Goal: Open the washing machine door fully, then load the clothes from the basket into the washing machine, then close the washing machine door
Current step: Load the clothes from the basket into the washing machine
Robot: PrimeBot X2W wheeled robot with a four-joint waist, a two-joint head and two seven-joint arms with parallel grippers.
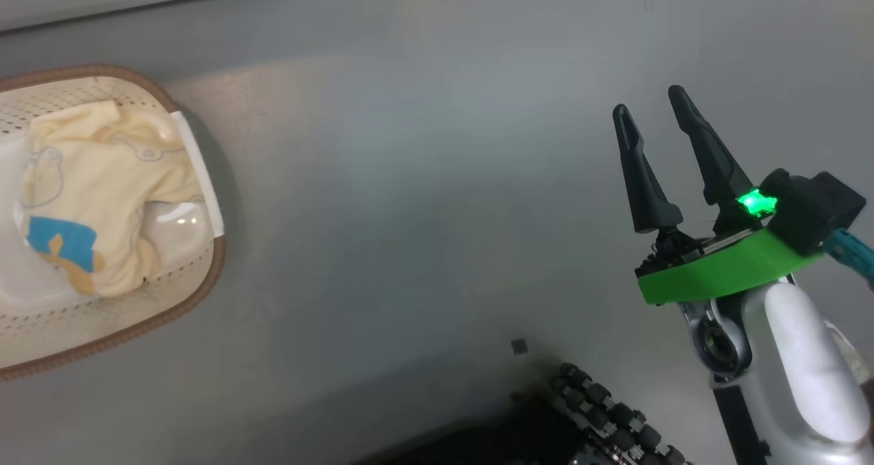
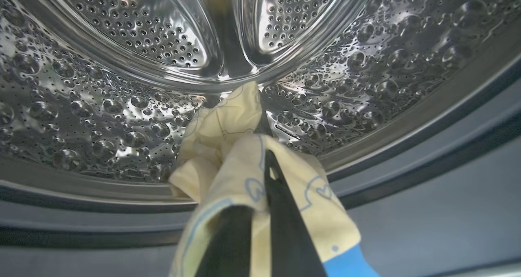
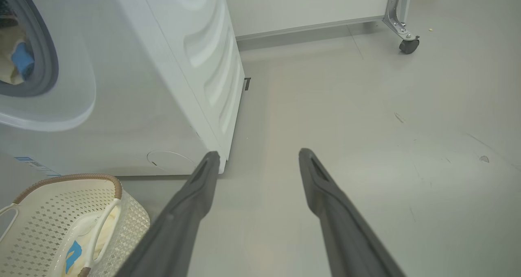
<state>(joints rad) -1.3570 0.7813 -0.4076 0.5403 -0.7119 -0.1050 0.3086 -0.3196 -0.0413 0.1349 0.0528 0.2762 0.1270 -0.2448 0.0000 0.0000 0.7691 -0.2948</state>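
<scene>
Inside the drum (image 2: pixel 122 118): left gripper (image 2: pixel 256 212) pinched shut on a yellow garment (image 2: pixel 228 167), held past the gasket (image 2: pixel 427 155), likely so it drops well in.
Over the floor (image 1: pixel 423 212): right gripper (image 1: pixel 649 101) spread wide, empty, apparently parked aside.
In the basket (image 1: pixel 198 294): second garment (image 1: pixel 89 178) waiting.

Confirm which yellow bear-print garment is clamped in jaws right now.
The garment at the steel drum: the left gripper is shut on it, jaws pinching its folds. The other garment lies loose in the basket, apart from the open right gripper.
</scene>
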